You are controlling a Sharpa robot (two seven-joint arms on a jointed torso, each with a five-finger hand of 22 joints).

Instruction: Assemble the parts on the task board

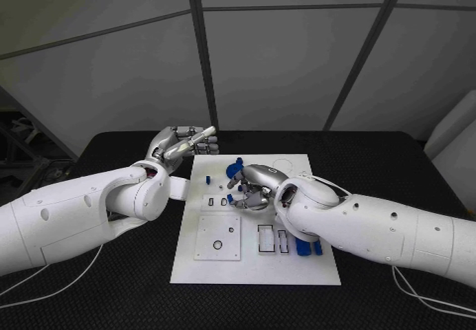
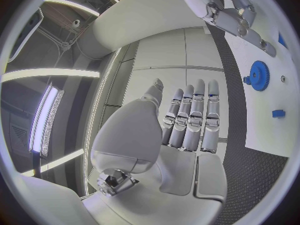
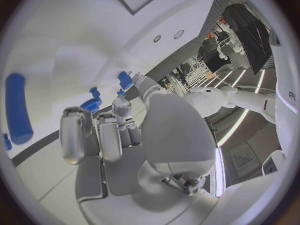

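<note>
White board [image 1: 298, 275] lay mid-table with blue parts scattered on it, a gear [image 2: 259, 75] near its far edge. The right hand [image 1: 253, 187] hovered low over the board's middle, fingers curled; whether it gripped a part I could not tell. The left hand [image 1: 184, 146], flat and empty, waited beside the board. Judged step: picking or seating a part; next called for careful alignment.

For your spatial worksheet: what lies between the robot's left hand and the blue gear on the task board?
In the left wrist view, only black table and bare white task board separate the left hand from the blue gear; a small blue block lies nearby.
</note>
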